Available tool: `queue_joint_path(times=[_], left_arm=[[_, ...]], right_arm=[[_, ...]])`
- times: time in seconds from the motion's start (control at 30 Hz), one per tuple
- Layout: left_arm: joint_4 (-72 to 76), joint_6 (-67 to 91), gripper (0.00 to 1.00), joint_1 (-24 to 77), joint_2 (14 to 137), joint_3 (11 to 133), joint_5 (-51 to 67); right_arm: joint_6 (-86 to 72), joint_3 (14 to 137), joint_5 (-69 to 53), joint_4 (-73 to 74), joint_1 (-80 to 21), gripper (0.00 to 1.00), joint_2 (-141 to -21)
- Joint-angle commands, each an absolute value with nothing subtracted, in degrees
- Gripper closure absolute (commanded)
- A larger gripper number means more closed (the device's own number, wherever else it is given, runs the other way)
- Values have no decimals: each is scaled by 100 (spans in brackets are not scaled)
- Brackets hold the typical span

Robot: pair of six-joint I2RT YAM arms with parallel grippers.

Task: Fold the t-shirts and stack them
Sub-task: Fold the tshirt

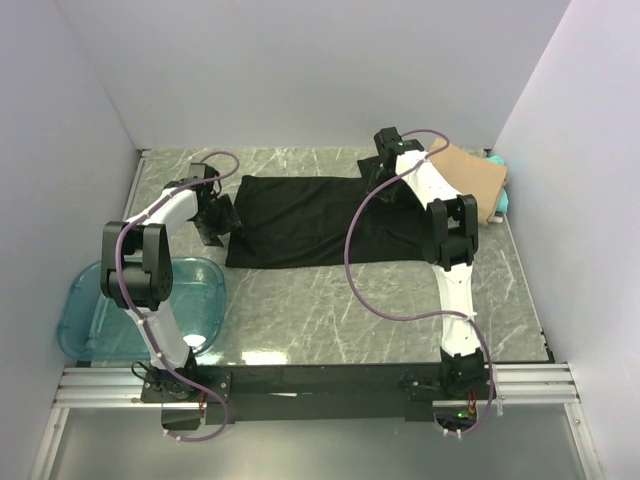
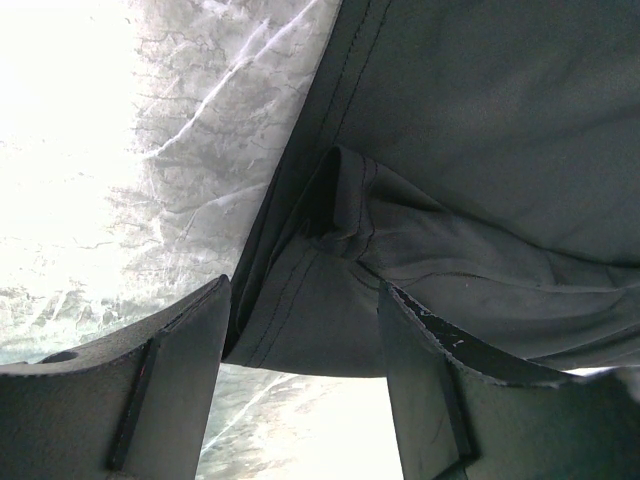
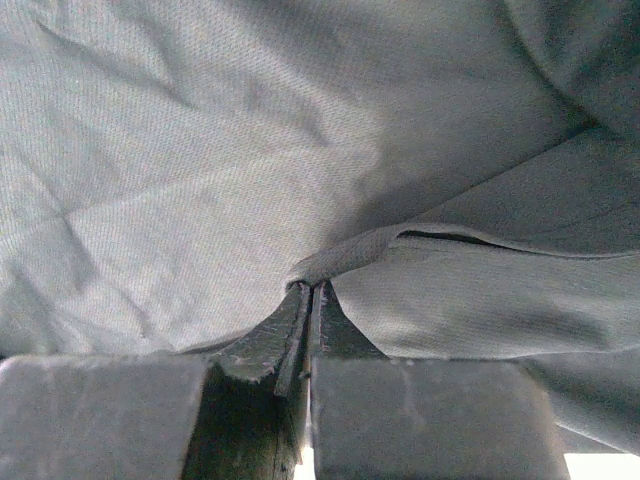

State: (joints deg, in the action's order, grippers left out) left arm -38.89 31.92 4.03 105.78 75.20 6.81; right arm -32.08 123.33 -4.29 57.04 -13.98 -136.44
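While the right gripper (image 3: 308,300) sits pinched tight on a raised ridge of the black t-shirt (image 1: 310,220), we judge the step in hand to be getting a second hold at the shirt's other end, so that a fold can be carried over. To do it well, we would lower the left gripper (image 2: 303,300) until the stitched hem and the puckered fold beside it both sit deep between the fingers. We would close on the full thickness rather than on one loose layer. Then we would raise both ends together at an even height, taut enough to stay flat but not stretched, so the edge comes down straight.

The black t-shirt lies spread across the far half of the table (image 1: 320,300), its long side running left to right. The left gripper, jaws apart and clamped on nothing, stands at the shirt's left edge, with the hem showing in the gap between its fingers. We cannot tell whether they touch the cloth. The right gripper holds the shirt near its far right corner. Just beyond it, the tan t-shirt (image 1: 475,175) lies in the table's far right corner, with the teal t-shirt (image 1: 503,200) peeking out at its right side. The blue tub (image 1: 90,310) sits at the near left corner, almost touching the black shirt.
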Motion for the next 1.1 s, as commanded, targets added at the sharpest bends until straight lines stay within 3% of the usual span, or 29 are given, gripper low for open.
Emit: queue_joint_path(times=[0.0,0.5,0.53,0.57,0.67,0.77,0.83,1.07], left_arm=[[-3981,3129,34,378,10283,7567,659],[-3938,3164,34,387,10283,7558,598],[-3920,3155,34,378,10318,7567,615],[-3929,3155,34,378,10327,7620,615],[-3911,3199,34,378,10397,7699,755],[-3815,3287,34,378,10415,7699,905],[-3779,3305,34,378,10450,7682,923],[-3621,3410,36,378,10582,7664,1160]], right_arm=[[-3182,12542,-571,5599,-1494,100,-13746],[-3103,12577,-1089,5317,-1547,96,-13746],[-3085,12568,-1133,5300,-1556,92,-13746],[-3085,12568,-1186,5291,-1556,81,-13737],[-3059,12604,-1187,5265,-1556,62,-13667],[-3032,12490,-1099,5195,-1538,49,-13360],[-3024,12184,-959,5107,-1503,44,-13000],[-3146,9996,-660,4483,-1047,42,-11340]])
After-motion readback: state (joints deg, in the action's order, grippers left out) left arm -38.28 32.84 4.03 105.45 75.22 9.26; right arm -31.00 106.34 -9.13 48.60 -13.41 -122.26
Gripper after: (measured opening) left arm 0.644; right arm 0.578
